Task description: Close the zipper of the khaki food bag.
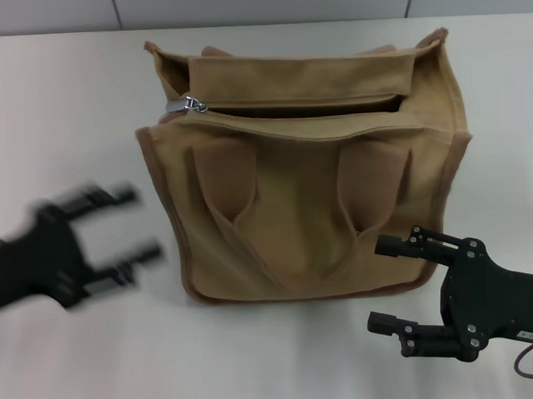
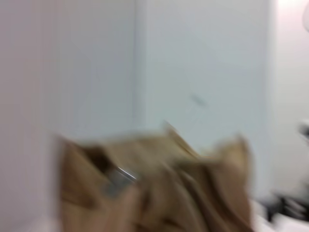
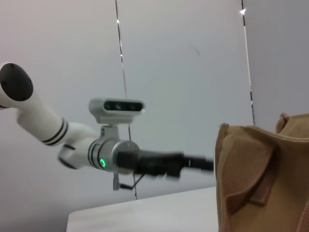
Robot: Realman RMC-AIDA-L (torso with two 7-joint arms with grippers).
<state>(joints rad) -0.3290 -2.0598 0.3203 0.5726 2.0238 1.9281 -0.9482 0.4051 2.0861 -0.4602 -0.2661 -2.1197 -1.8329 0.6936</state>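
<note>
Bag [image 1: 305, 175] upright on table [image 1: 56, 112], ahead of both grippers and between them. Left gripper [image 1: 129, 226] just left of bag's lower side, apart from it. Right gripper [image 1: 389, 284] at bag's near right corner. Zipper pull [image 1: 193, 104] on bag top, beyond left gripper.

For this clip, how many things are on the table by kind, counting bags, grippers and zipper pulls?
Boxy tan canvas food bag: 1
Shiny silver metal zipper pull: 1
Black grippers: 2, the left gripper and the right gripper, both open beside the bag
Total: 4
</note>
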